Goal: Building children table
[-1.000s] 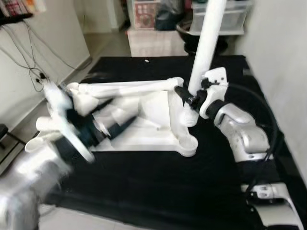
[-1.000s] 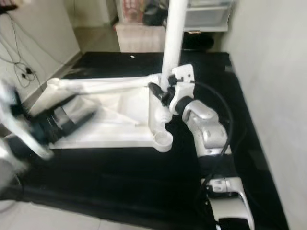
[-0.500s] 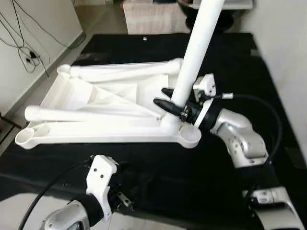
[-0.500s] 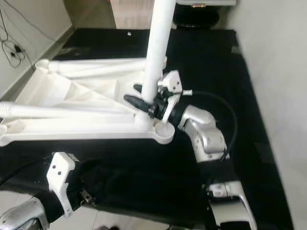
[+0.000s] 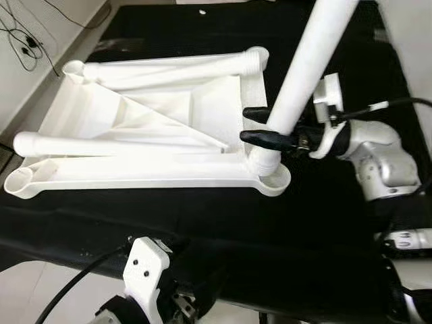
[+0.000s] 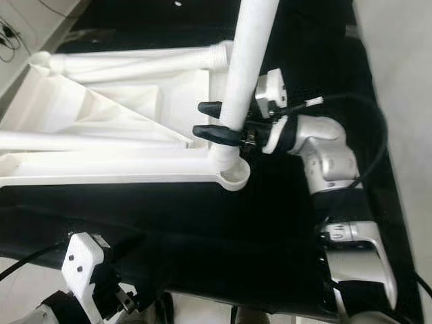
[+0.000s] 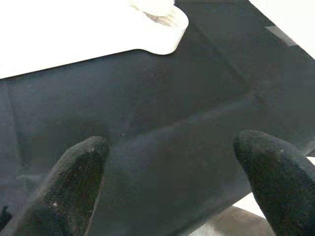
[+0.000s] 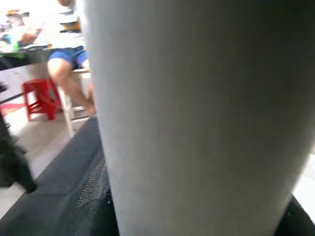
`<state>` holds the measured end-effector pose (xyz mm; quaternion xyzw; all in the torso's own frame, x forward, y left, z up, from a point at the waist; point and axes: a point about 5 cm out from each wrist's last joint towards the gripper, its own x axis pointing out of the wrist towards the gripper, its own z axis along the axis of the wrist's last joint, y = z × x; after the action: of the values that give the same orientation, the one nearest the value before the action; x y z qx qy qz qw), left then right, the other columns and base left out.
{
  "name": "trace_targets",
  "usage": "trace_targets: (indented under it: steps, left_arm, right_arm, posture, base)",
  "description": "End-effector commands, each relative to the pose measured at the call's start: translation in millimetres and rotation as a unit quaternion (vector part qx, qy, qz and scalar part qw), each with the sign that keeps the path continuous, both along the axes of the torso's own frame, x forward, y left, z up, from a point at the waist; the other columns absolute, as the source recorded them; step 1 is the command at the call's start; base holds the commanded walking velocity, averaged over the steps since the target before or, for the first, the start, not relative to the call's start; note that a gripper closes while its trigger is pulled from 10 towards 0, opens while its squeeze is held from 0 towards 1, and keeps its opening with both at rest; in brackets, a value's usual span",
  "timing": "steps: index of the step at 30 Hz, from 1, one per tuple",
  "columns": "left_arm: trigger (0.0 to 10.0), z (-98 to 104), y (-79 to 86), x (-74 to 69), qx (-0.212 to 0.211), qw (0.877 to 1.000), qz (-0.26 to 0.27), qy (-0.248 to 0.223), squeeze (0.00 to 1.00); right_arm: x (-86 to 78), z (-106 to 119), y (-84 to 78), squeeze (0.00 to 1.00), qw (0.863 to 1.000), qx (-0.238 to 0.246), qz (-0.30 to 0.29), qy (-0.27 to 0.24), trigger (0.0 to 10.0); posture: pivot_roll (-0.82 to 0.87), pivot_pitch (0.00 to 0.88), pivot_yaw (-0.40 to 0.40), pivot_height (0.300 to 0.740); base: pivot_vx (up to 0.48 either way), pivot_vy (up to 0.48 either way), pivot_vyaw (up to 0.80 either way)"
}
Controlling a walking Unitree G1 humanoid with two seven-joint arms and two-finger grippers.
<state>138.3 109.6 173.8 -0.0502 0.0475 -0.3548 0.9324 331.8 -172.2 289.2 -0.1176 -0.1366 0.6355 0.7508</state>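
A white plastic tabletop (image 5: pixel 135 169) lies upside down on a black mat (image 5: pixel 324 223). One white leg (image 5: pixel 304 74) stands upright, leaning slightly, with its foot just above the near right corner socket (image 5: pixel 273 179). My right gripper (image 5: pixel 248 124) is shut on this leg low down, one black finger on each side; the leg (image 8: pixel 197 123) looms close in the right wrist view. Three more legs lie on the tabletop, two along the far edge (image 5: pixel 169 67) and one nearer (image 5: pixel 101 145). My left gripper (image 7: pixel 172 182) is open with nothing in it, low over the mat by the front edge.
The near left corner socket (image 5: pixel 20 182) stands open. Bare floor with cables (image 5: pixel 27 40) lies to the left of the mat, and a white wall (image 5: pixel 412 27) is close on the right. A seated person (image 8: pixel 69 64) and a red stool (image 8: pixel 42 96) are in the background.
My left arm has drawn back off the tabletop to the mat's front edge. The camera has tilted down. My right gripper still holds the upright leg, whose foot is now just above the corner socket.
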Motion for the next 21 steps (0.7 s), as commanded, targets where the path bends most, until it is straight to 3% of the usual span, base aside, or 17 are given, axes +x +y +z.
trace_targets:
  steps: [1, 8, 13, 21]
  left_arm:
    - [10.0, 0, -0.8, -6.5, 0.006, 1.000, 0.000, 0.002, 0.00]
    - [10.0, 0, -0.5, -7.5, 0.005, 1.000, 0.001, 0.003, 0.00]
    - [10.0, 1, -0.4, -6.3, 0.007, 1.000, 0.002, -0.003, 0.00]
    - [10.0, 1, -1.4, -6.1, 0.006, 1.000, 0.005, -0.008, 0.00]
  right_arm:
    - [-3.1, -5, -2.3, 0.00, 0.999, -0.026, 0.030, 0.006, 10.0]
    - [-8.7, -4, -8.2, 0.00, 0.997, -0.046, 0.055, 0.009, 10.0]
    - [-19.0, -22, 6.9, 0.00, 0.989, -0.105, 0.104, 0.012, 10.0]
    - [-18.1, -21, 16.6, 0.00, 0.980, -0.146, 0.138, 0.017, 10.0]
  posture:
    - [0.09, 0.389, 0.075, 0.740]
    - [0.08, 0.390, 0.080, 0.740]
    - [0.09, 0.395, 0.078, 0.740]
    - [0.08, 0.398, 0.069, 0.740]
  base:
    - [0.000, 0.000, 0.00]
    - [0.000, 0.000, 0.00]
    - [0.000, 0.000, 0.00]
    - [0.000, 0.000, 0.00]
